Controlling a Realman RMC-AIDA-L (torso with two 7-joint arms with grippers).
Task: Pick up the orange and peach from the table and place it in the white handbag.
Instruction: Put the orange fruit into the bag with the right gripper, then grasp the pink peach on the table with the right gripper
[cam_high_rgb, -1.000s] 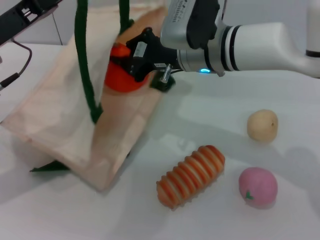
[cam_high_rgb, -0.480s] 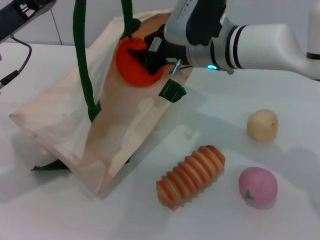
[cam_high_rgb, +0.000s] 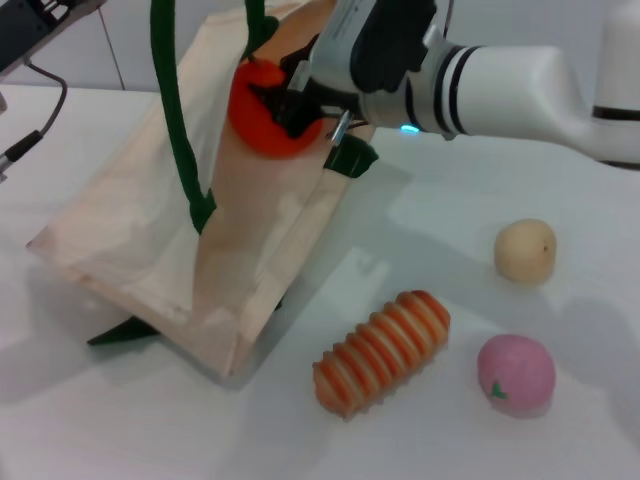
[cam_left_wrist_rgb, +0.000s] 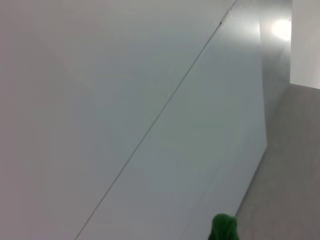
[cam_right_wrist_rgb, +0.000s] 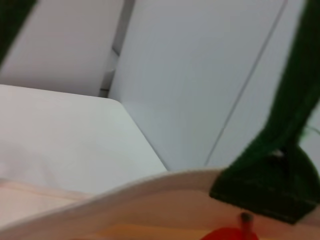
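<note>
The orange is gripped by my right gripper, which is shut on it at the upper mouth of the white handbag. The orange sits against the bag's inner cloth. The handbag is tilted up, and its dark green handles rise out of the top of the head view. The right wrist view shows the top of the orange with its stem, the bag's rim and a green tab. The peach lies on the table at the front right. Part of my left arm shows at the top left; its gripper is out of view.
A long orange-and-cream ribbed item lies in front of the bag. A pale beige round fruit lies behind the peach. A green side tab hangs below the right gripper. The left wrist view shows a wall and a handle tip.
My right gripper has moved the orange slightly toward the bag's top rim. The bag has swung more upright and its lower end has shifted right.
</note>
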